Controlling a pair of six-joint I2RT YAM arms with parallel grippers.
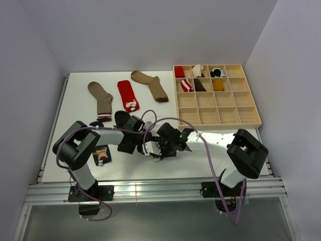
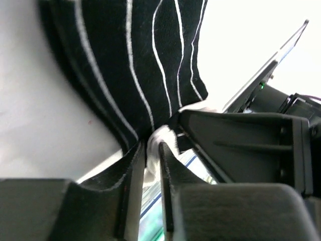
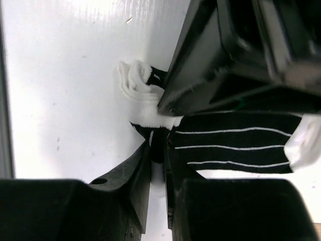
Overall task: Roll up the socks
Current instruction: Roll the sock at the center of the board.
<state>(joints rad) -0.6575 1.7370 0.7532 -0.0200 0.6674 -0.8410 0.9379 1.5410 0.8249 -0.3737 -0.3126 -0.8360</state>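
A black sock with thin white stripes (image 2: pixel 140 65) lies on the white table between my two grippers, which meet at the table's near middle. My left gripper (image 2: pixel 153 148) has its jaws nearly together on a fold of the sock's white end. My right gripper (image 3: pixel 159 145) is shut on a black fold of the same striped sock (image 3: pixel 235 145), whose bunched white end (image 3: pixel 135 90) lies just beyond. From above, the left gripper (image 1: pixel 149 146) and right gripper (image 1: pixel 161 150) hide most of this sock.
Two tan socks (image 1: pixel 102 100) (image 1: pixel 150 85) and a red sock (image 1: pixel 128 95) lie flat at the back. A dark patterned sock (image 1: pixel 102 154) lies by the left arm. A wooden compartment tray (image 1: pixel 228 116) at the back right holds several rolled socks.
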